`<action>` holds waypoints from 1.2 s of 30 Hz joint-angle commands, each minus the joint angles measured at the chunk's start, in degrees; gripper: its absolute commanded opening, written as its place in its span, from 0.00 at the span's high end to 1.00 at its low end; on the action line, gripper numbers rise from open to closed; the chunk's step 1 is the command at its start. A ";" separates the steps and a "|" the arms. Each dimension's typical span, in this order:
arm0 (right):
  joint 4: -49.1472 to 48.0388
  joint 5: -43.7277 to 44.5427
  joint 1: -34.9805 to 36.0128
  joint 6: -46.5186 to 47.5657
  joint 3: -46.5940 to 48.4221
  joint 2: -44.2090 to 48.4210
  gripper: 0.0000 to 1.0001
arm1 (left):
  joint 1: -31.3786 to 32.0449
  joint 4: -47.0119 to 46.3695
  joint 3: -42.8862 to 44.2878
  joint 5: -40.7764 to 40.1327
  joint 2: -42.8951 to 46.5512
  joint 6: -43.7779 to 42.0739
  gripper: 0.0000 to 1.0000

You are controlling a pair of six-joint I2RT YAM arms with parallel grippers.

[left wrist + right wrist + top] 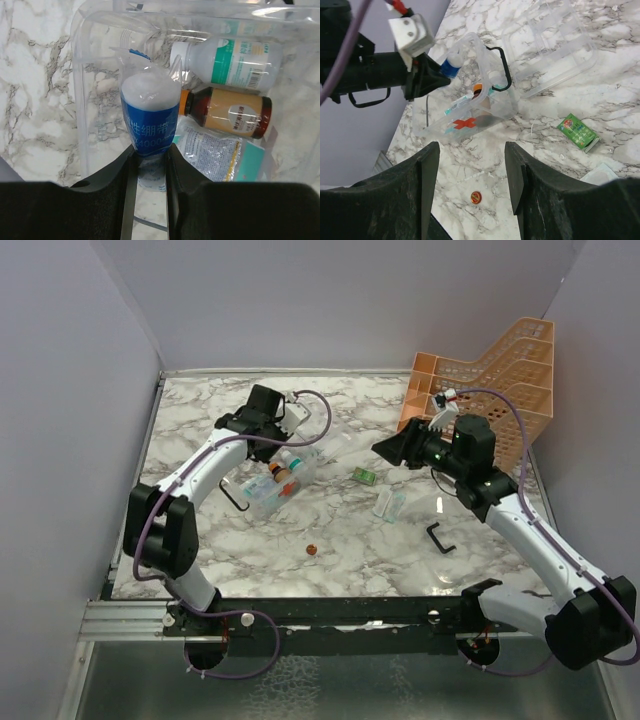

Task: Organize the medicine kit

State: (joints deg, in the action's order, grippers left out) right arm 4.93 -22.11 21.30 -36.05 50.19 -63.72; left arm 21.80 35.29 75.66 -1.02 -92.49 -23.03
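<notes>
The medicine kit (283, 483) is a clear box with a red cross and no lid on, left of centre; it also shows in the right wrist view (470, 115). My left gripper (150, 156) is shut on a blue-wrapped white bandage roll (150, 117) and holds it in the kit's open end. Inside lie a white bottle (230, 62), a brown bottle (230, 112) and a sachet (215, 155). In the top view the left gripper (288, 443) is over the kit. My right gripper (385, 448) is open and empty above the table, right of the kit (472, 170).
The clear lid (550, 45) lies behind the kit. A green box (364, 476), a clear sachet (388, 502), a loose black handle (440, 538) and a small red round cap (311, 549) lie on the marble. The orange mesh rack (500, 370) stands at the back right.
</notes>
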 commanded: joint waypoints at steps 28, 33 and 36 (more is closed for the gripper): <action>0.09 2.08 0.83 1.95 -1.41 2.30 0.45 | 4.75 0.27 9.64 -21.94 -16.20 4.85 0.50; 0.04 1.98 0.85 1.86 -1.47 2.27 0.45 | 4.66 0.22 9.16 -20.77 -15.46 5.89 0.67; -0.01 1.98 0.82 1.78 -1.53 2.26 0.45 | 4.49 0.23 9.45 -18.28 -14.74 7.54 0.71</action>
State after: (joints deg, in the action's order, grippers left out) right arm 5.19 -21.23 21.80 -35.00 49.21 -62.57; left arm 26.68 36.16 83.15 -20.99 -108.18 -18.02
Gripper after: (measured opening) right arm 0.548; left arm 0.307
